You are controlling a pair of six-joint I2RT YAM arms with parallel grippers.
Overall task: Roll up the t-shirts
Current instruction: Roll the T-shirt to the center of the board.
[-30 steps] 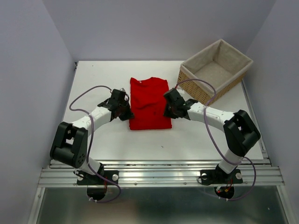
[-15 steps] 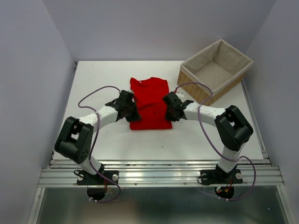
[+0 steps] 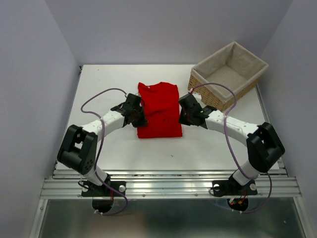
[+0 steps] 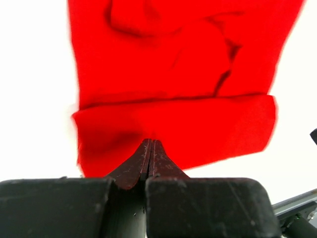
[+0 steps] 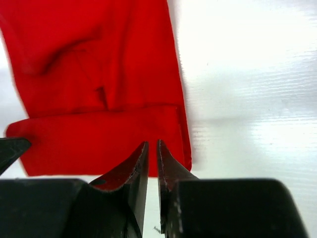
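**Location.** The t-shirt (image 3: 158, 106) lies flat at the centre of the table (image 3: 99, 89), folded into a long narrow panel that runs from near to far. The wicker basket (image 3: 247, 84) stands close beside it at the far right corner. In both wrist views, a turned-over band (image 4: 198, 129) of cloth crosses the end of the panel just ahead of the fingertips. This band appears to be the first turn of the roll.

**Pincers.** The left gripper (image 3: 140, 116) sits at the left edge of the panel. Its jaws are pressed fully together, with the tips at the band. The frames do not show whether any cloth is caught between them. The right gripper (image 3: 182, 115) sits at the right edge. Its jaws are almost together, with a thin slit between them. It cannot be told whether the slit holds cloth or nothing.

**Handling properties (judged).**
- The cloth is light, thin and limp, and it has no stiffness of its own.
- An unsupported span will sag, and a loose turn will spring open.
- The layers are likely to slide over one another and over the smooth table.
- The cloth is not fragile. The main risk is a skewed or slack roll.

**Where to take hold.** Pinch the band at its two outer corners, one gripper per side. Catch all layers of the turn, not only the top one. Keep both holds level so the roll advances squarely toward the far end.
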